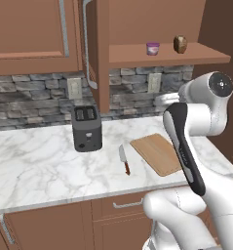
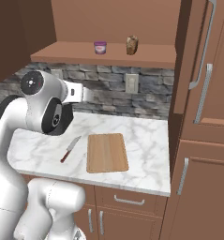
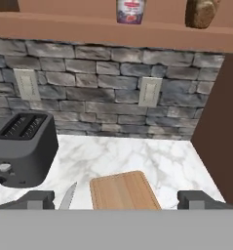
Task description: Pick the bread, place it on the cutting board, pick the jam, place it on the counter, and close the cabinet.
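The bread and the purple jam stand side by side on the shelf of the open cabinet, whose door swings out towards me. Below, the cutting board lies bare on the marble counter. My gripper is open and holds nothing. It hovers above the counter, well under the shelf, facing the stone wall. The white hand shows beside the arm's elbow.
A dark toaster stands left of the board, with a red-handled knife between them. A brown side wall and tall cabinet close off the right end of the counter. Two wall outlets face the hand.
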